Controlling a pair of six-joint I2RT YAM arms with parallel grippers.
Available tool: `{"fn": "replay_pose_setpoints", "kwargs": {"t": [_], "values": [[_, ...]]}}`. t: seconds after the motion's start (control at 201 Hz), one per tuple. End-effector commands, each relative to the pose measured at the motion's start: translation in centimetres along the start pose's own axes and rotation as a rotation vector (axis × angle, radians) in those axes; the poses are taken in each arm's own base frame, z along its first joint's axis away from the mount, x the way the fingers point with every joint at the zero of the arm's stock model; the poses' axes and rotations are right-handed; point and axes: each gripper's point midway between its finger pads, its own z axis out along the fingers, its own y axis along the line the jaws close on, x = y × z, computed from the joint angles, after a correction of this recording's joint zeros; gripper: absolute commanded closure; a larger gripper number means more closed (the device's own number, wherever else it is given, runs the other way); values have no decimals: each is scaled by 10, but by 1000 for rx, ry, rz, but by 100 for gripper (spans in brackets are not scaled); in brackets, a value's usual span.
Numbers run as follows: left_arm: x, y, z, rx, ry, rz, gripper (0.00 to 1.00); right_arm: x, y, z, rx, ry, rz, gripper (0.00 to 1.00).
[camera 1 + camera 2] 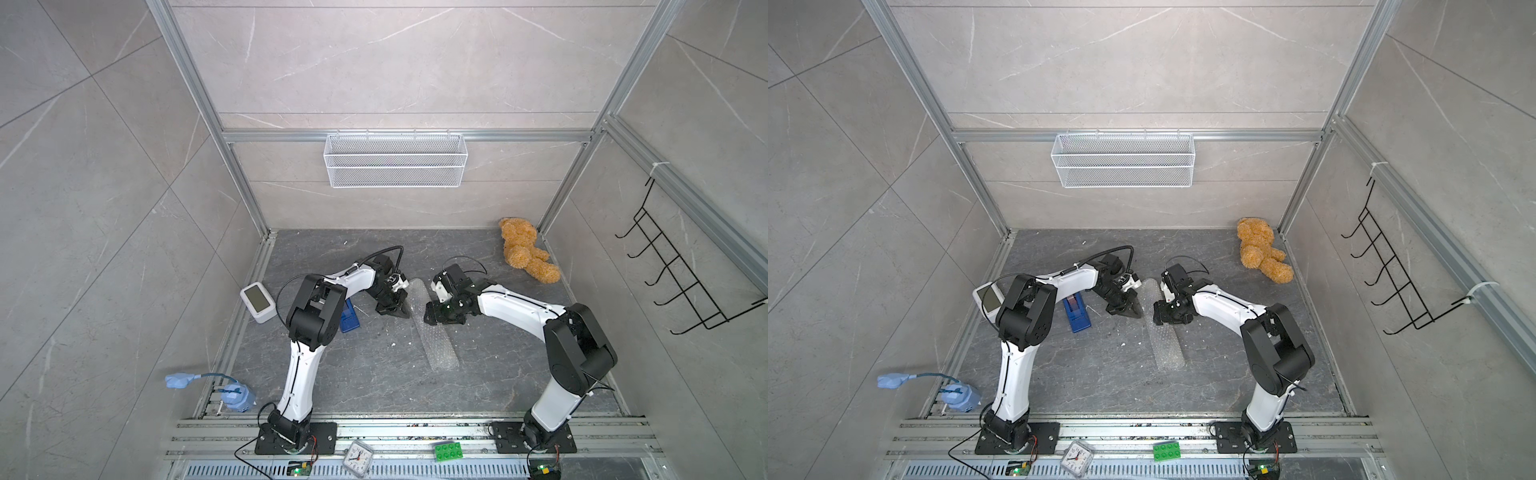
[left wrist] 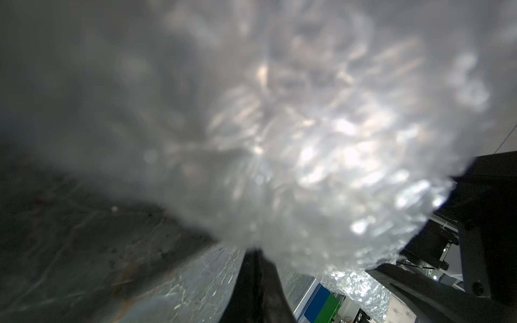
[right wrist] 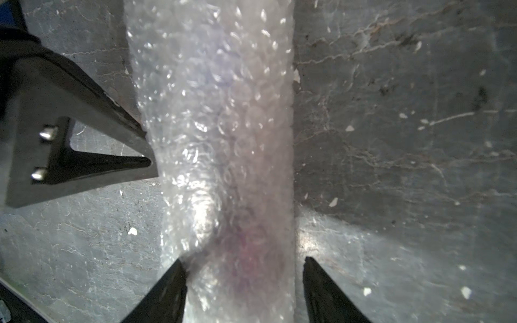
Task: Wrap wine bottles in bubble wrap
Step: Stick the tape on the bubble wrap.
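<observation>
Wine bottle [image 3: 246, 246]: we see it only as a purple-red tint through the bubble wrap [image 3: 218, 125], which is rolled around it into a long, shiny, see-through tube of small bubbles. No cap, neck or label can be made out. In both top views the roll [image 1: 440, 345] [image 1: 1167, 345] lies flat on the dark grey table [image 1: 374, 382], about mid-table, between the two arms' tips. Its long axis runs from the far side toward the near side, with the near end slanting a little to the right arm's side. We cannot tell which way the bottle's neck points. Left gripper [image 1: 405, 313] [image 2: 253, 260]: fingers pressed together, tip against the roll's left flank, nipping the wrap's edge there. The wrap fills most of the left wrist view, blurred. Right gripper [image 3: 244, 260]: fingers spread, straddling the roll. One finger touches the wrap; the other stands just clear of it. Room: bare table lies on the near side of the roll and to its right. A blue block [image 1: 348, 322] sits near the left arm, apart from the roll. A white display unit [image 1: 258, 301] sits at the left table edge, and a teddy bear [image 1: 523, 249] in the far right corner, well apart.
</observation>
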Motion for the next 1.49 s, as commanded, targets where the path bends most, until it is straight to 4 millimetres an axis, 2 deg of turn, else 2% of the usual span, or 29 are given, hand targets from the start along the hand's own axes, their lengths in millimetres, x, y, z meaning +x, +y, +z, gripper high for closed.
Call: {"fn": "replay_pose_setpoints", "kwargs": {"t": [0.0,0.269,0.572,0.781,1.025,1.165,1.488], "values": [[-9,-4,-5,6,-25,22,100,20,-40,18,170,49,29,34],[-18,-3,6,28,-79,22,100,26,-54,22,196,44,71,34],[-24,-6,14,40,-118,29,100,33,-74,25,136,51,153,34],[-30,-13,20,50,-138,43,100,39,-65,36,-7,70,186,43],[-35,-9,24,41,-140,35,100,43,-57,47,-202,81,260,53],[-39,-6,27,37,-148,32,100,46,-58,50,-231,93,267,53],[-54,-16,37,28,-161,42,100,46,-64,51,-308,93,309,53]]}}
